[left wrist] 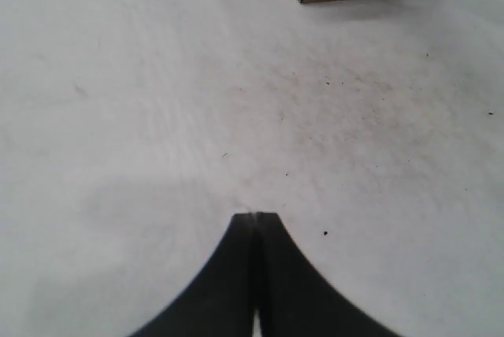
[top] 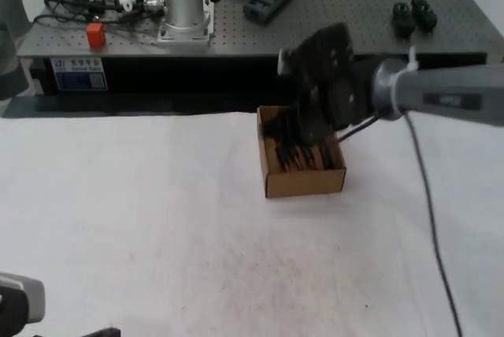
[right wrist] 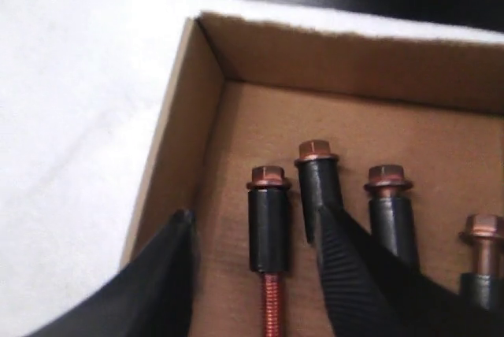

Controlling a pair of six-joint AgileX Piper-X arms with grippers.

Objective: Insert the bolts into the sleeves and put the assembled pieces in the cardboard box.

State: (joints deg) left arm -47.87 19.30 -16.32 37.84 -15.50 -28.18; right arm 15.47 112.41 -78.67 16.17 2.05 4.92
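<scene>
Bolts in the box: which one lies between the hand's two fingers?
The bolt nearest the cardboard box's side wall, copper thread showing below its sleeve; the others lie beyond one finger.

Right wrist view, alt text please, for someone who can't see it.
The open right tool straddles a sleeved bolt lying in the box. Three more sleeved bolts lie beside it.
</scene>
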